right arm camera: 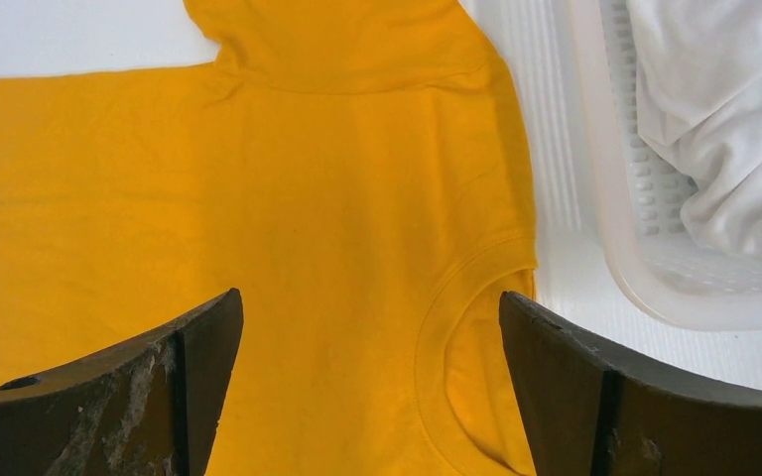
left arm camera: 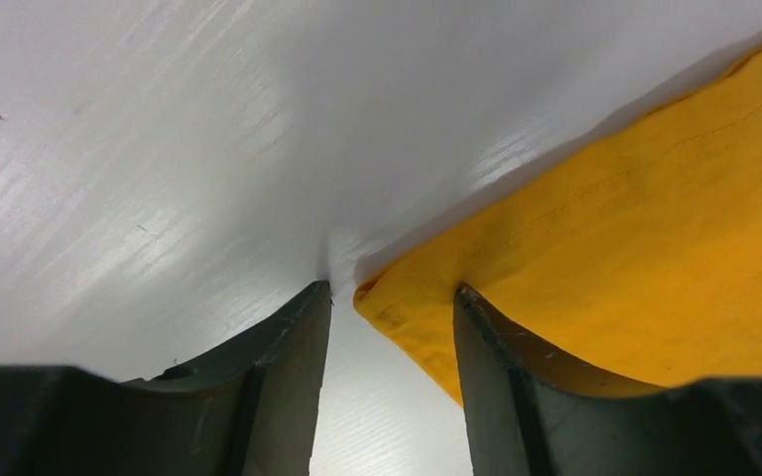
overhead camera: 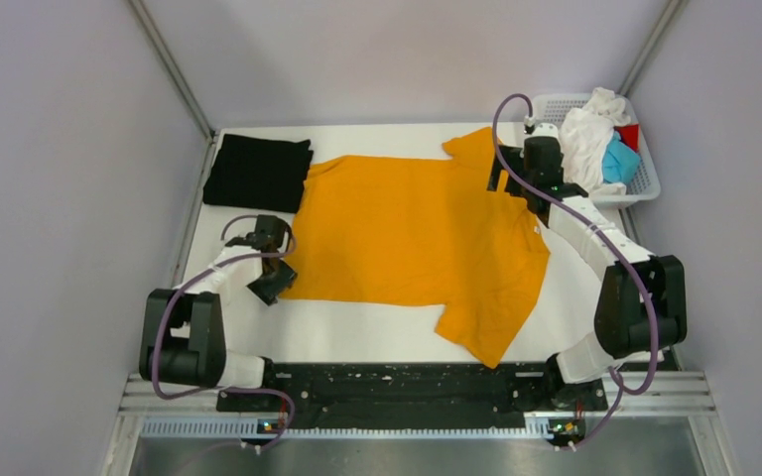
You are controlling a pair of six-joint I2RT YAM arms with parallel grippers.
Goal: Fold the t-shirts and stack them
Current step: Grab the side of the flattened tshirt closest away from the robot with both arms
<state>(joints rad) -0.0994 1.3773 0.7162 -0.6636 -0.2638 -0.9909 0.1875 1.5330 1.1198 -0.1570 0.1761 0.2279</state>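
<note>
**Desk:** How far along are we?

**Me:** Early, by my reading. The orange-yellow t-shirt (overhead camera: 407, 238) lies spread flat across the middle of the surface (overhead camera: 357, 337), both sleeves out and no fold in it yet. The black t-shirt (overhead camera: 258, 172) sits folded into a neat rectangle at the upper left, just beside the orange one and apparently touching it. I take that as the start of the stack. The white t-shirt (overhead camera: 585, 134), light blue t-shirt (overhead camera: 617, 159) and red t-shirt (overhead camera: 631, 135) are bunched in the basket (overhead camera: 645, 183) at the upper right. So one is done, one is in hand, and three are left.

**Desk:** And your claws on the orange one?

**Me:** The left claw (left arm camera: 392, 297) is down at the hem corner (left arm camera: 377, 297), at the lower left of the shirt in the top view. In its wrist view the fingers stand a narrow way apart, one on bare surface and the other over cloth, with the corner's tip between them. It is not pinched yet. The right claw (right arm camera: 369, 297) hovers spread wide above the collar end. The neckline (right arm camera: 437, 327) sits just inside the right-hand finger in that view, with the basket rim beyond. It holds nothing.

**Desk:** Next?

**Me:** I'd judge: close on that corner, take the shoulder, then fold.
</note>
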